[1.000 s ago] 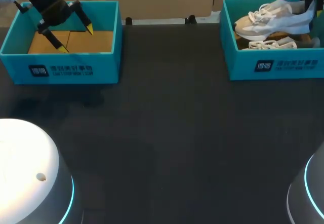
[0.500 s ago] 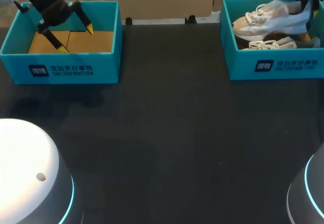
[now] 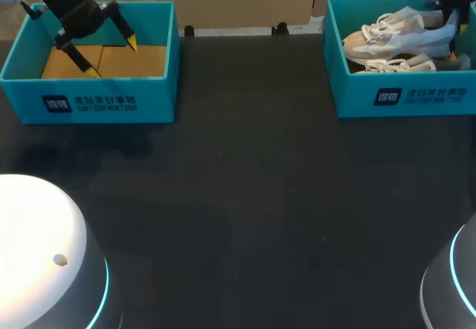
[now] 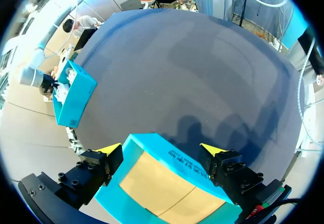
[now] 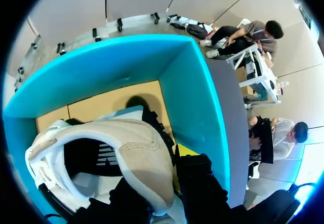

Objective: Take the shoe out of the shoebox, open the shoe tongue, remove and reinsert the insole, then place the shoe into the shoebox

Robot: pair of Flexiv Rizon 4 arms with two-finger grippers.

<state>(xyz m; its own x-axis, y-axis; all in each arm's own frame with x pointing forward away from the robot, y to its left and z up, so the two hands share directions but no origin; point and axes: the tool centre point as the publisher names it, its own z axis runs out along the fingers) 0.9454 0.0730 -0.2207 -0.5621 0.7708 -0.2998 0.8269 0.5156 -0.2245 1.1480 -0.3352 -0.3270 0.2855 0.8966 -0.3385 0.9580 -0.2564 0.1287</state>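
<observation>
Beige shoe (image 5: 136, 148) is pinched at the heel by the right claw (image 5: 167, 181), inside the shoebox (image 5: 197, 97) — insole steps cannot be judged done. Left claw (image 4: 161, 150) is spread over an empty box (image 3: 111, 102).

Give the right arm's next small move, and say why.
Probably ease the shoe down a little further: the right end effector grips its heel, it hangs tilted inside the shoebox over the second shoe, and it has sunk since a second ago.
</observation>
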